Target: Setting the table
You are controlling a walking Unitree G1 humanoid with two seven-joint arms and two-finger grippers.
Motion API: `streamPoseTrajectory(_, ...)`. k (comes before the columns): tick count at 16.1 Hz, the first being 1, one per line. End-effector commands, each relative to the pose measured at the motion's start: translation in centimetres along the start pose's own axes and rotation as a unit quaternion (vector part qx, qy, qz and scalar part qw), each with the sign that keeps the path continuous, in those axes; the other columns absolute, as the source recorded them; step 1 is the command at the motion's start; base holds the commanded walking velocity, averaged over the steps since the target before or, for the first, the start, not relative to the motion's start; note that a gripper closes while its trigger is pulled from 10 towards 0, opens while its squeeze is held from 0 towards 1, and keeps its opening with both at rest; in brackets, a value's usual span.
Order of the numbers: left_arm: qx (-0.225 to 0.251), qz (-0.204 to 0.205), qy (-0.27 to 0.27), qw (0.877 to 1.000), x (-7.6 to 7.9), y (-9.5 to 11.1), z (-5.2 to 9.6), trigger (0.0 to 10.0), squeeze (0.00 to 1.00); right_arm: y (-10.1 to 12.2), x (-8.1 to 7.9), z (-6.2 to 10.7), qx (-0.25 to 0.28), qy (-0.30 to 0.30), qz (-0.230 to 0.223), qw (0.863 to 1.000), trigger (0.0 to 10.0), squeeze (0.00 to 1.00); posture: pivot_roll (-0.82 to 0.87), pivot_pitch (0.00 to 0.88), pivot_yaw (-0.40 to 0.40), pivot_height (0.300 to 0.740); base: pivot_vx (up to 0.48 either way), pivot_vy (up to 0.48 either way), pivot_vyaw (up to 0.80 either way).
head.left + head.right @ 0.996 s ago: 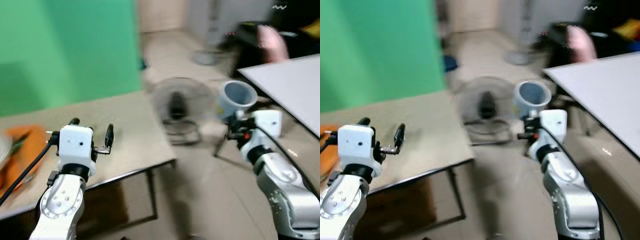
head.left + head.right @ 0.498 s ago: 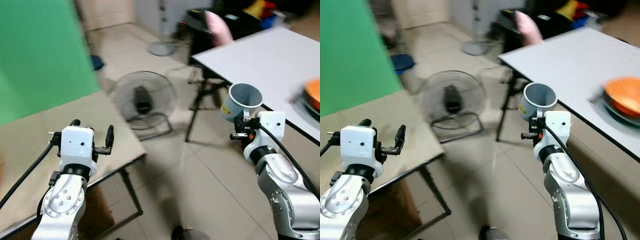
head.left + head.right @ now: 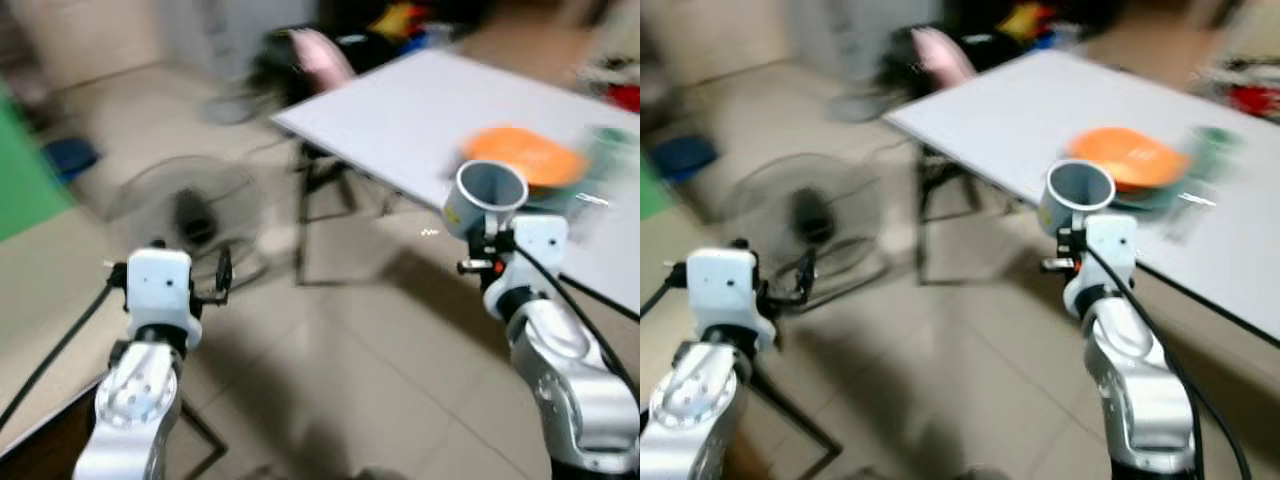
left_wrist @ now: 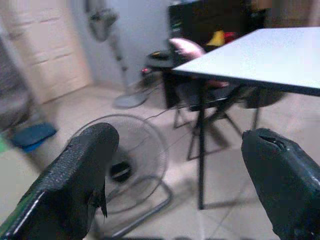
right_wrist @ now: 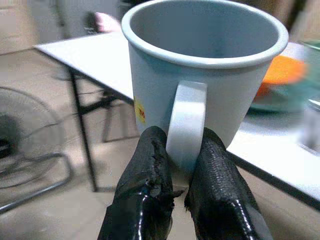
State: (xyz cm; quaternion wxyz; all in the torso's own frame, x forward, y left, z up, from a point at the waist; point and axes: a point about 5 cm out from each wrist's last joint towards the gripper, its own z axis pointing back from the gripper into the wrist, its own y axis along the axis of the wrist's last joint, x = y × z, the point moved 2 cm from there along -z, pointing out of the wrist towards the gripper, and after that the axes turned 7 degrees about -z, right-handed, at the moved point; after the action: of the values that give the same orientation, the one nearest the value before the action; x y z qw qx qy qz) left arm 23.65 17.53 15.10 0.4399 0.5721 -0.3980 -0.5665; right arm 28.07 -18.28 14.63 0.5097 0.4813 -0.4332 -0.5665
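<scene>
A pale grey mug [image 3: 483, 196] is held upright in front of me, with my right gripper [image 5: 181, 150] shut on its handle [image 5: 185, 125]. Its two black fingers [image 5: 150, 165] pinch the handle from both sides. The mug hovers just before the near edge of a white table [image 3: 420, 110]. On that table lies an orange bowl [image 3: 525, 155] with a blurred green cup [image 3: 608, 150] beside it. My left gripper [image 3: 190, 275] is raised on the left over the floor, open and empty; its fingers [image 4: 85, 170] stand far apart.
A floor fan [image 3: 185, 215] lies on the tiled floor left of the white table. A dark chair with a pink cushion [image 3: 315, 55] stands beyond the table's far corner. A beige tabletop [image 3: 40, 300] sits at lower left, with a green panel's edge [image 3: 25, 170] behind it.
The whole view has swung to the right: the white table and orange bowl now sit nearer the centre, the green panel has slid off to the left. Both grippers hold as before.
</scene>
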Motion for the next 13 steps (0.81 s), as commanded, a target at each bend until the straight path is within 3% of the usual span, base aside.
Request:
streamPoseTrajectory(1, 0.002, 0.001, 0.006, 1.0, -0.26, 0.14, -0.01, 10.0, 0.0, 0.35, 0.13, 0.07, 0.006, -0.005, 0.004, 1.0, 10.0, 0.0, -0.09, 0.023, 0.023, 0.74, 0.0, 0.0, -0.8)
streamPoseTrajectory(12, 0.026, 0.011, -0.007, 1.0, 0.22, 0.86, -0.68, 10.0, 0.0, 0.22, 1.01, 0.32, 0.006, -0.026, 0.021, 0.999, 10.0, 0.0, -0.1, 0.024, 0.032, 0.74, 0.0, 0.0, -0.8)
streamPoseTrajectory(13, 0.033, 0.013, -0.018, 0.999, 0.49, 1.1, -0.78, 10.0, 0.0, 0.42, 1.01, 0.33, 0.013, -0.026, 0.028, 0.999, 10.0, 0.0, -0.1, 0.024, 0.033, 0.74, 0.0, 0.0, 0.0)
